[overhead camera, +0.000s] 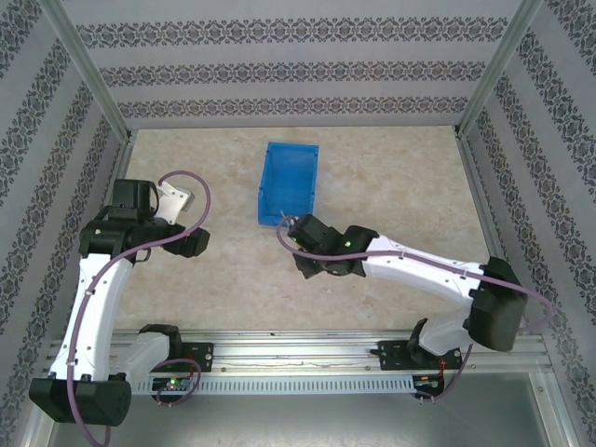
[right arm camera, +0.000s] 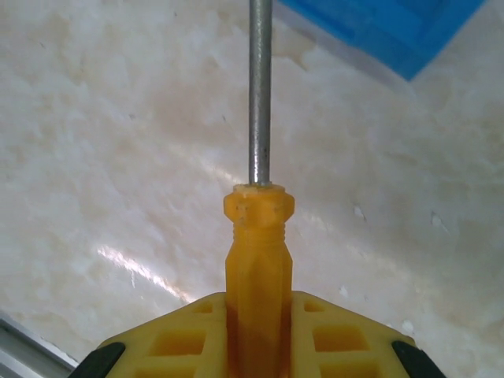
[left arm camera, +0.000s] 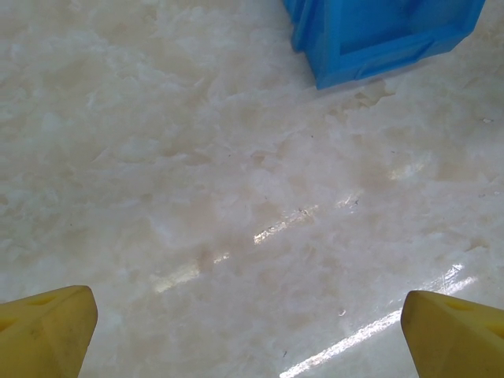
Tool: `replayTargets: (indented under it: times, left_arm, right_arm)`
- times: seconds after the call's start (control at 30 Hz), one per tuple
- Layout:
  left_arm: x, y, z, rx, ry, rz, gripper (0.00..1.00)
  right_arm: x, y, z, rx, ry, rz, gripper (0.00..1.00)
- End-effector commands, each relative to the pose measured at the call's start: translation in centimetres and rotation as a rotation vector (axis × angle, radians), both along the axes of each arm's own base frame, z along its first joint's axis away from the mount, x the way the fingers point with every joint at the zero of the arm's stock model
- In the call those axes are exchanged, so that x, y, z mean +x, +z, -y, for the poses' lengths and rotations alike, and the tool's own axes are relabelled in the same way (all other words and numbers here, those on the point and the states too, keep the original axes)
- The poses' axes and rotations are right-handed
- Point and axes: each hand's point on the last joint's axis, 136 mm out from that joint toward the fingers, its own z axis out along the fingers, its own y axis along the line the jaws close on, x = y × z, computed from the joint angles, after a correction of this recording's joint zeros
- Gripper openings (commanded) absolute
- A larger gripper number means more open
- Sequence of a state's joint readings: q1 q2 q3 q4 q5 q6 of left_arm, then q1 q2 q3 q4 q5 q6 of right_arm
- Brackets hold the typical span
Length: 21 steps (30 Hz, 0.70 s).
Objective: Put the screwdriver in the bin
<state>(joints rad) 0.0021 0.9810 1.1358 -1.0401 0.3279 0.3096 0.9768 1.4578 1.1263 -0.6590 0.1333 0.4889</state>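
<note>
- Right wrist view: the screwdriver (right arm camera: 258,252) was clamped by its orange handle between the closed fingers of the right gripper (right arm camera: 258,335), with its shaft pointing forward over the table (right arm camera: 118,157).
- The bin (overhead camera: 287,182) stood just beyond the shaft tip; the screwdriver was outside it.
- The left gripper (left arm camera: 248,331) was spread wide and held nothing, left of the bin.

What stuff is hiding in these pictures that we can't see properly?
Right wrist view: the tip of the screwdriver runs off the top edge; the right pincer hides its handle end.
Left wrist view: the top edge cuts off most of the bin.
Top view: the screwdriver is tiny and mostly covered by the right pincer.
</note>
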Motion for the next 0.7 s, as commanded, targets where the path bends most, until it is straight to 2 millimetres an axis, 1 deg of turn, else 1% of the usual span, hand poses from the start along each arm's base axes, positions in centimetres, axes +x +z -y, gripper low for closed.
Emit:
replayTargets:
  times: [0.0, 0.07, 0.23, 0.33, 0.4, 0.53, 0.67]
  left_arm:
    - [0.4, 1.3, -0.4, 0.009, 0.031, 0.04, 0.99]
    - [0.4, 1.5, -0.5, 0.014, 0.037, 0.049, 0.99]
    - [0.4, 1.9, -0.6, 0.025, 0.031, 0.061, 0.99]
    - [0.2, 2.4, -0.6, 0.027, 0.025, 0.077, 0.99]
    - [0.0, 2.5, -0.5, 0.025, 0.019, 0.081, 0.99]
    - [-0.1, 2.6, -0.2, 0.005, 0.017, 0.081, 0.99]
    - [-0.2, 2.1, 0.2, -0.012, -0.002, 0.067, 0.99]
  right_arm:
    - [2.4, 0.3, -1.1, -0.008, -0.007, -0.009, 0.18]
    - [4.3, 0.5, -1.7, -0.014, -0.029, -0.009, 0.18]
    - [10.1, 0.2, -2.8, 0.009, -0.127, -0.016, 0.18]
    - [13.2, -0.2, -3.3, 0.019, -0.178, -0.022, 0.18]
    - [15.1, -0.8, -3.4, 0.025, -0.219, -0.035, 0.18]
    - [18.0, -2.1, -3.5, 0.045, -0.277, -0.053, 0.18]
    - [19.6, -3.3, -3.5, 0.032, -0.303, -0.063, 0.18]
